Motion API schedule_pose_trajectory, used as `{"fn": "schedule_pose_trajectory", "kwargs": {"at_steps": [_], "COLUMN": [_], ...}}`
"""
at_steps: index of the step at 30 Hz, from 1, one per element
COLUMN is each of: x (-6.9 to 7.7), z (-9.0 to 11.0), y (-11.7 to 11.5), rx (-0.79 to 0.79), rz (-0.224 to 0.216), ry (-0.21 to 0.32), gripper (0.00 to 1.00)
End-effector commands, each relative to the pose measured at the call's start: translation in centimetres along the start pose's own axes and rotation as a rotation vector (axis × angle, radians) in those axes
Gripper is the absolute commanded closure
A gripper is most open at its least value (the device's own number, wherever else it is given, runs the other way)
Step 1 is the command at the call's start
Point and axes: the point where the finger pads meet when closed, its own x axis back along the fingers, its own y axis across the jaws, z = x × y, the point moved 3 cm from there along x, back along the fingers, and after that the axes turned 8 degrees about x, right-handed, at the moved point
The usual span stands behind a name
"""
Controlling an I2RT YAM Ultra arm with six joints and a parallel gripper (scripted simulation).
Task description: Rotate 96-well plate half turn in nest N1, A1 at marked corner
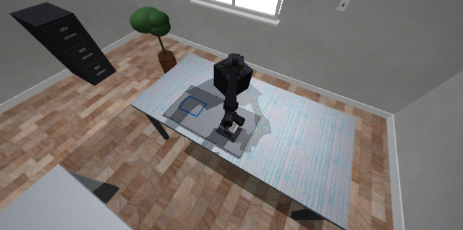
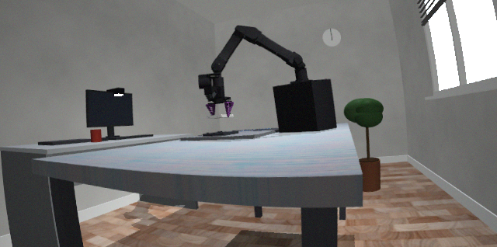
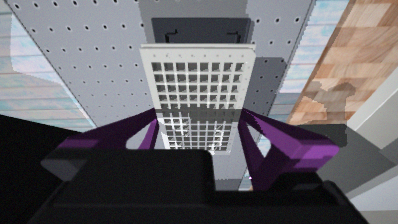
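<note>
My gripper (image 3: 198,111), with purple fingers, is shut on the white 96-well plate (image 3: 197,95) across its width. It holds the plate level and well above the deck, as the side view shows (image 2: 220,115). The dark plate nest N1 (image 3: 201,31) lies on the deck under the plate's far end, empty, with its corner locators showing. In the overhead view the plate (image 1: 234,126) hangs over the nest (image 1: 228,134) near the deck's front edge. A cut-off corner seems to be at the plate's far right. The blue taped outline B1 (image 1: 192,106) is to the left on the deck.
The grey perforated deck (image 1: 213,118) lies on the table. The arm's black base box (image 1: 233,74) stands behind it. A second desk with a monitor (image 2: 109,109) and a red cup (image 2: 95,135) stands off to the side.
</note>
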Motion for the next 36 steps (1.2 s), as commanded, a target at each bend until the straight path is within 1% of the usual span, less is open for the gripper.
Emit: {"fn": "schedule_pose_trajectory", "kwargs": {"at_steps": [1,17,24,27,29,36], "x": [1.1,1.1,1.0,1.0,1.0,0.9], "z": [-0.3,-0.3,2.0,3.0,3.0,5.3], "y": [-0.6,-0.6,0.0,0.2,0.2,0.7], "rx": [0.001,0.001,-0.232,-0.235,-0.235,-0.235], "rz": [0.023,0.023,0.021,0.021,0.021,0.021], "ry": [-0.012,-0.012,-0.014,-0.014,-0.014,-0.013], "gripper": [1.00,1.00,1.00,1.00,1.00,1.00]}}
